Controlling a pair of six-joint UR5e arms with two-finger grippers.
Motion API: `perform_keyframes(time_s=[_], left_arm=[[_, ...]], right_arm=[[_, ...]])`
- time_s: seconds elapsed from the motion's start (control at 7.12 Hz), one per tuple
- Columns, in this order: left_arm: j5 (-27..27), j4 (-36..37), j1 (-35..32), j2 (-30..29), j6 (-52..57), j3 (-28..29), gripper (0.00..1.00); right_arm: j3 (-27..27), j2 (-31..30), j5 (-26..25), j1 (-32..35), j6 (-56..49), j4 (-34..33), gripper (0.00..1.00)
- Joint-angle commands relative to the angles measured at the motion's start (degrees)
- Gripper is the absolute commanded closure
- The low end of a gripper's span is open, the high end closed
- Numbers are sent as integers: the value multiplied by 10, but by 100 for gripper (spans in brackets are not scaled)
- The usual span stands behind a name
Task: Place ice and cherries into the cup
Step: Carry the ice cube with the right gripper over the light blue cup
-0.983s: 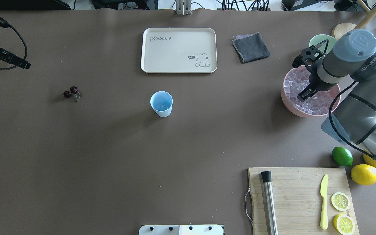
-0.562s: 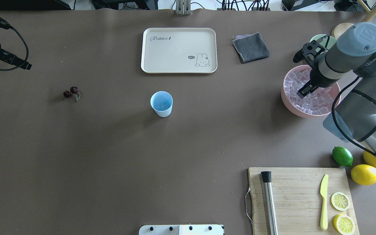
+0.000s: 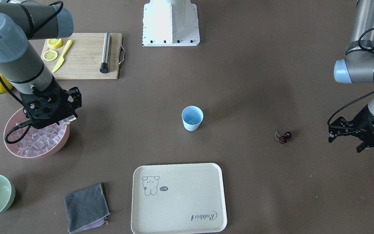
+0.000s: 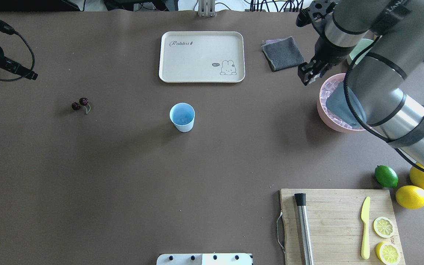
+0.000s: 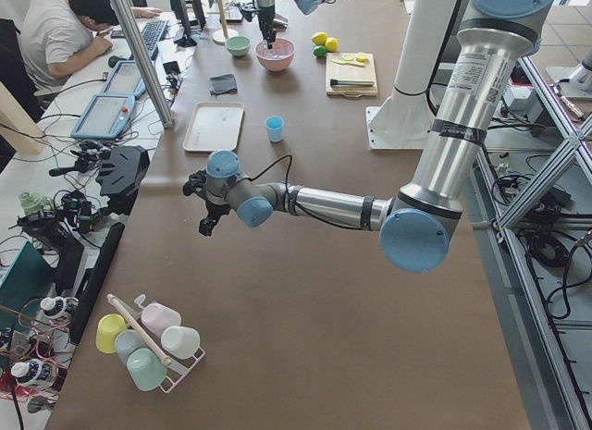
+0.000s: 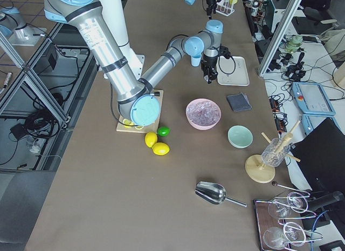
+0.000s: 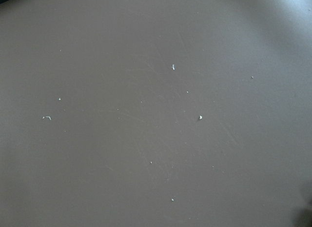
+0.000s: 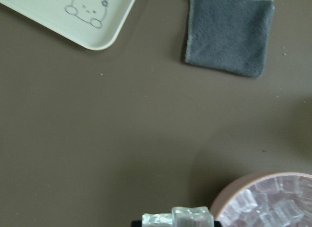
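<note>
Right gripper (image 4: 305, 78) pinches clear glassy ice cube (image 8: 190, 217) just beside round pink plastic bowl (image 4: 321, 112); small light-blue plastic cup (image 4: 182, 117) well apart from it. Left gripper (image 3: 344, 143) spread, dark red cherries (image 4: 83, 101) near.

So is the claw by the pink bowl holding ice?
Yes. The right gripper is shut on ice: clear cubes show pinched at its tip in the wrist view.

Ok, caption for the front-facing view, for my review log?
Right gripper holds ice cubes by the pink bowl's rim; blue cup and cherries sit apart mid-table.
</note>
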Motion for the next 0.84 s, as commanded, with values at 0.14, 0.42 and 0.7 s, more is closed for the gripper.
perform_keyframes(time_s=[0.14,0.42,0.7], left_arm=[[1,0,1,-4,0,-1,2],[1,1,3,-7,0,-1,2],[7,1,6,-10,0,-1,2]], right_arm=[[-117,174,-62,-111,208,23,100],[-177,202,-132,-174,300,97,100],[-222,233,-153,-195,323,118,100]])
